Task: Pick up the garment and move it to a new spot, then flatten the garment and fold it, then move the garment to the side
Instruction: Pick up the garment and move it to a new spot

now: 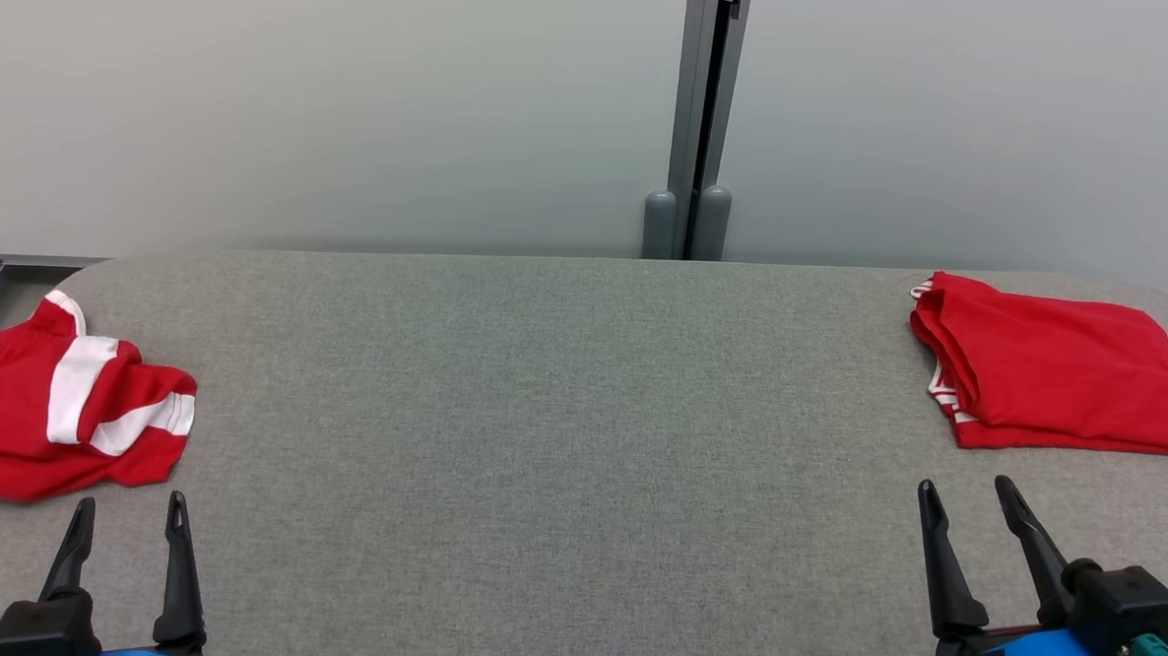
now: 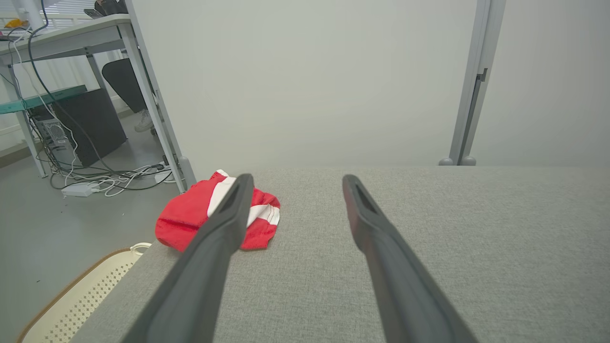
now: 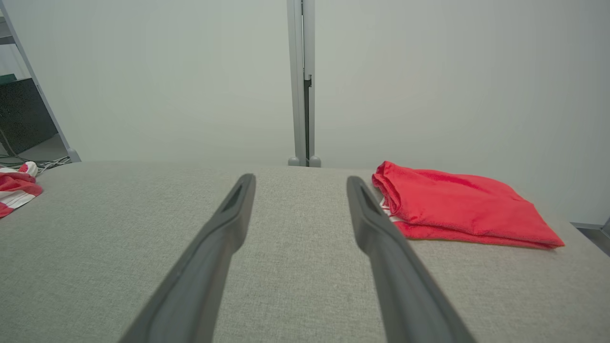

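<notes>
Table: grey fabric top under both arms.
Left gripper: near edge, left side; fingers spread wide, holding nothing.
Right gripper: near edge, right side; equally wide, empty.
Crumpled garment: red with white stripes, bunched at the left edge just beyond the left gripper.
Folded garment: red, flat near the far right corner.
Left wrist view: adds floor, cream perforated tray, cables.
Post: grey, upright against the pale wall.

I see the grey worktop carrying a crumpled red-and-white garment at left and a folded red garment at right.
</notes>
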Robot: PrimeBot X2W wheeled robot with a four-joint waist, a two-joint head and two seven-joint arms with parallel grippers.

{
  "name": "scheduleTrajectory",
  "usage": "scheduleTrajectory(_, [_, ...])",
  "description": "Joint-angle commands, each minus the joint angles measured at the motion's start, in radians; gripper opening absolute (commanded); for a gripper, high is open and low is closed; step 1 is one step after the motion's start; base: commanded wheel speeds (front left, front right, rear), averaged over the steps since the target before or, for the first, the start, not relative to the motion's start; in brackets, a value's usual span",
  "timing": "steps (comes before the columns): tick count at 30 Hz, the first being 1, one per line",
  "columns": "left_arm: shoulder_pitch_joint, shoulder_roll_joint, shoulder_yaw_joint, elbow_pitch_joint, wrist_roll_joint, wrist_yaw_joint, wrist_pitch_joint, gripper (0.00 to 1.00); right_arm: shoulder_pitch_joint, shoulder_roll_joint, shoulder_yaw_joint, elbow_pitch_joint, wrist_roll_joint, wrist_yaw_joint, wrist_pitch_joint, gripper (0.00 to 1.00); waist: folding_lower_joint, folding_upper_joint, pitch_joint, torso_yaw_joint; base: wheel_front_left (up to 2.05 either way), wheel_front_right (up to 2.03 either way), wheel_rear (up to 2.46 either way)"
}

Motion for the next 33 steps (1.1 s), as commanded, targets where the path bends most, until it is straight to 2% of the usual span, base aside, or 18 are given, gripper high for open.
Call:
scheduleTrajectory(1, [0.002,0.006,-0.006,-0.005,-0.007,0.004,0.004,1.0,-0.003,0.003,-0.005,-0.008,-0.005,0.0,0.004,1.0,0.0,0.0,0.001,0.001,0.0,0.0,0.0])
scheduleTrajectory(23, [-0.012,0.013,-0.022,0.005,-0.021,0.009,0.007,1.0,-0.022,0.003,0.005,0.018,0.021,0.0,0.027,1.0,0.0,0.0,0.002,0.004,0.0,0.0,0.0])
scheduleTrajectory(33, [-0.02,0.019,-0.012,-0.002,-0.025,0.026,0.003,1.0,-0.013,0.003,0.012,0.025,0.034,0.0,0.019,1.0,0.0,0.0,0.002,0.075,0.0,0.0,0.0])
